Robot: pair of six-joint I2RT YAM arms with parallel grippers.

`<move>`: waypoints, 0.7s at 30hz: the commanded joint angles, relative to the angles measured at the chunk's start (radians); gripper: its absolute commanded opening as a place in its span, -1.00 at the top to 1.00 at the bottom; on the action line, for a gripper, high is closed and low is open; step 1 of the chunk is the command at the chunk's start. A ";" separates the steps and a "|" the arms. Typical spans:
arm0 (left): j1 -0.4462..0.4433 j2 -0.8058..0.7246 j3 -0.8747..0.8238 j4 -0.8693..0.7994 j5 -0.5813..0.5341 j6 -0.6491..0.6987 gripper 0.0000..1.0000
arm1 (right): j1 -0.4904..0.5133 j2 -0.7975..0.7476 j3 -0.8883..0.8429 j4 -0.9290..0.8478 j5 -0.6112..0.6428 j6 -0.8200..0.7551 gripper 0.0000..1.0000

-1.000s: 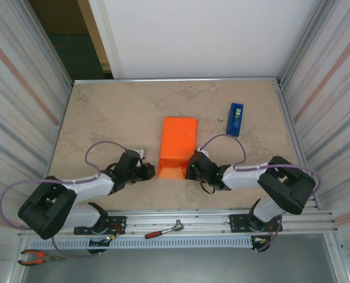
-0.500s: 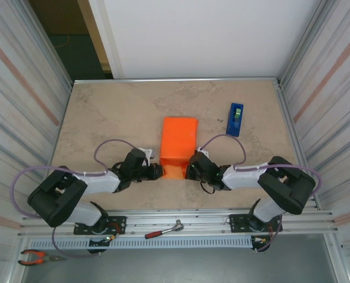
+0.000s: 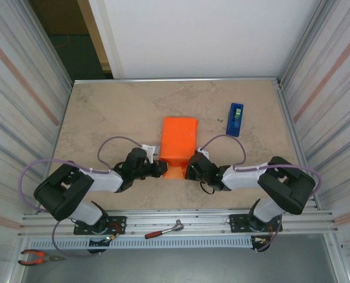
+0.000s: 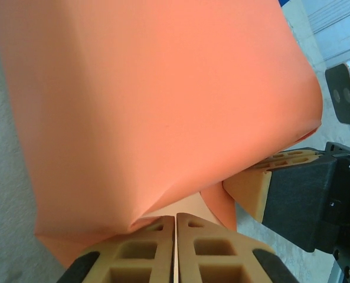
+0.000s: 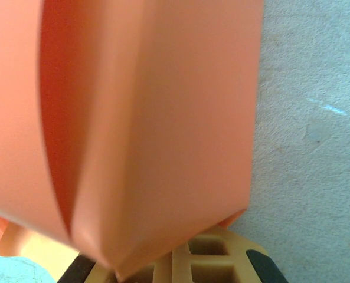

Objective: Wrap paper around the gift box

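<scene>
The left end effector (image 3: 162, 170) has been brought against the paper (image 3: 176, 172)'s near flap, opposite the right end effector (image 3: 188, 171), both closed, the gift box (image 3: 179, 137) lying mid-table (image 3: 104, 118) just beyond, lengthwise away.

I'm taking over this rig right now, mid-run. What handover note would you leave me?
Left gripper: jaws shut at the paper's near-left corner.
Right gripper: jaws shut at its near-right corner. Whether either pinches the paper, I cannot tell.
Paper lies mid-table, folded over the box, which is hidden; its near end is bunched between the grippers.
Tape dispenser stands apart, far right.
Done: paper over the box.
Left: likely fold the near end shut and tape it.
</scene>
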 commanded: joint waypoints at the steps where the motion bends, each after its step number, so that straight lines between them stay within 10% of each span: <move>1: -0.011 0.037 -0.010 0.088 0.018 0.021 0.82 | 0.012 0.003 -0.017 -0.077 0.018 0.023 1.00; 21: -0.043 0.057 0.028 0.170 0.026 0.066 0.86 | 0.025 -0.003 -0.015 -0.095 0.022 0.026 1.00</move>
